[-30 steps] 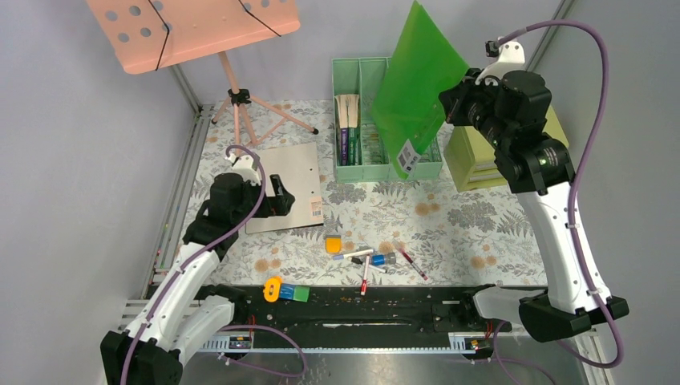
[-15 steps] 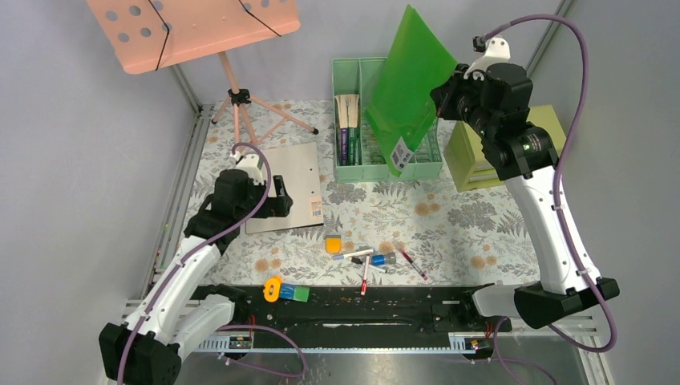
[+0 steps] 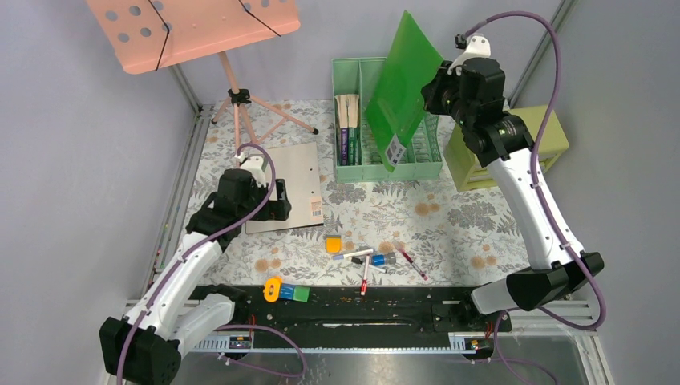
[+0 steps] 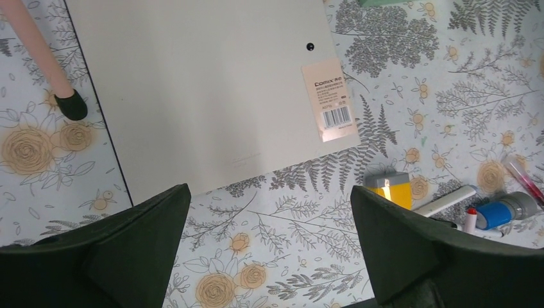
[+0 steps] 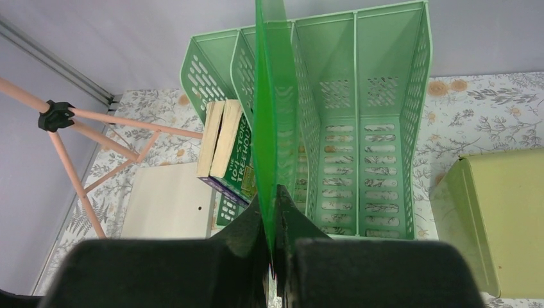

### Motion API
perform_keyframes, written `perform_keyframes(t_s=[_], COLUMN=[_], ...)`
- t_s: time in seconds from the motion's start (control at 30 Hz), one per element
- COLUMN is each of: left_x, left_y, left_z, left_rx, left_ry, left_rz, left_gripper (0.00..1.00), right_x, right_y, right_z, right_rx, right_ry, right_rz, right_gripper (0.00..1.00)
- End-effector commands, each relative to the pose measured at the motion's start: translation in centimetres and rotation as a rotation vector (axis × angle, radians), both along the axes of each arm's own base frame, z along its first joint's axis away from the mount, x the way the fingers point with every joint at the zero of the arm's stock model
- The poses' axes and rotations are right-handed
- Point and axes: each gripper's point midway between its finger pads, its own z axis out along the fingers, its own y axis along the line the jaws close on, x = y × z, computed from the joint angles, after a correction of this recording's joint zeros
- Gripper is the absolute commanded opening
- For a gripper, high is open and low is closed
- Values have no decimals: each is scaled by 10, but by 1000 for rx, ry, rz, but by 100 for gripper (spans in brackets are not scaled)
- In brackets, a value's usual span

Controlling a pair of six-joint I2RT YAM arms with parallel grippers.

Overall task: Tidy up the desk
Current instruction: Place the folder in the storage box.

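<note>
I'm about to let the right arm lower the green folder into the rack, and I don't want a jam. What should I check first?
1. The right gripper is shut on the green folder: ok.
2. Folder is over the file rack: ok.
3. Folder's lower edge is aligned with a slot, not a divider: cannot tell.
4. Slots right of the books are empty: ok.
5. The left gripper is open, away over the beige folder: ok.

The folder (image 3: pixel 405 76) is bright green, the rack (image 3: pixel 377 172) mint, the desk (image 3: pixel 457 233) fern-and-flower printed.
</note>
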Motion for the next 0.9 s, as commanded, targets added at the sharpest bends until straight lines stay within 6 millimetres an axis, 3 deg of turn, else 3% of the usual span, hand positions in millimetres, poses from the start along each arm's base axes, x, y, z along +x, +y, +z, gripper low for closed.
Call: perform_keyframes(t_s=[0.0, 0.23, 0.53, 0.87], left_x=[13, 13, 13, 13], left_y=[8, 8, 9, 7], left_z=[21, 17, 13, 10], left_rx=[41, 57, 79, 89], left_ry=[-75, -59, -44, -28], left_rz=[39, 43, 49, 41], left_gripper=[98, 98, 98, 98], right_x=[7, 15, 29, 45], right_y=[2, 21, 32, 57], right_z=[47, 43, 38, 29], right_rx=[24, -26, -68, -41], right_ry=[-151, -175, -249, -337], right_rz=[-34, 4, 23, 91], right_gripper=[0, 0, 0, 0])
